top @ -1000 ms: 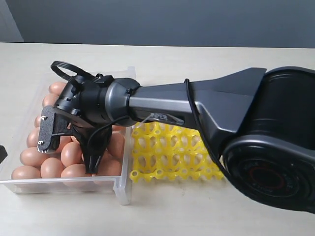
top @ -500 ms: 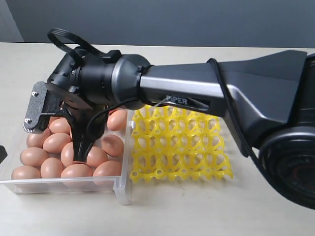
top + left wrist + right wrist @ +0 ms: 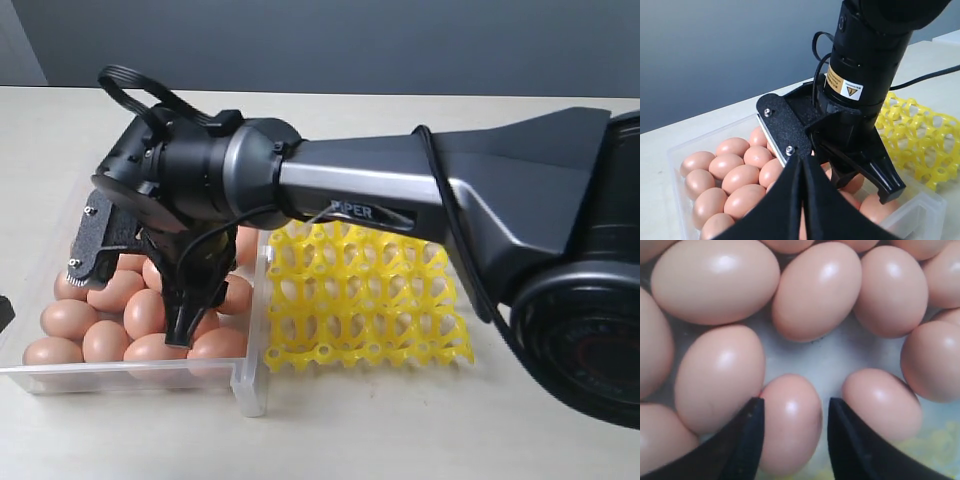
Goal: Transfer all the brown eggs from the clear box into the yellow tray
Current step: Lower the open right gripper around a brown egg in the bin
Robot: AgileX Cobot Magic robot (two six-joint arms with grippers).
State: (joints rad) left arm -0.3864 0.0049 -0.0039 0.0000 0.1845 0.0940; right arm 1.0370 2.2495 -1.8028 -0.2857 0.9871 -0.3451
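Note:
Several brown eggs [image 3: 70, 318] lie packed in the clear box [image 3: 250, 385] on the left of the exterior view. Beside it on the right sits the yellow tray [image 3: 370, 300], and no egg shows in its cups. My right gripper [image 3: 183, 325] reaches across into the box, pointing down among the eggs. In the right wrist view the right gripper [image 3: 795, 405] is open, its two black fingers either side of one egg [image 3: 790, 430], with a gap at one side. My left gripper [image 3: 802, 159] is shut and empty, held off to the side of the box.
The right arm's thick black body [image 3: 420, 200] spans over the yellow tray's far rows. The box's low walls [image 3: 920, 205] enclose the eggs. Bare pale tabletop [image 3: 400, 430] lies in front of the tray and box.
The right gripper was shut a second ago and its jaws have spread apart. It shifted over the box and has risen a little.

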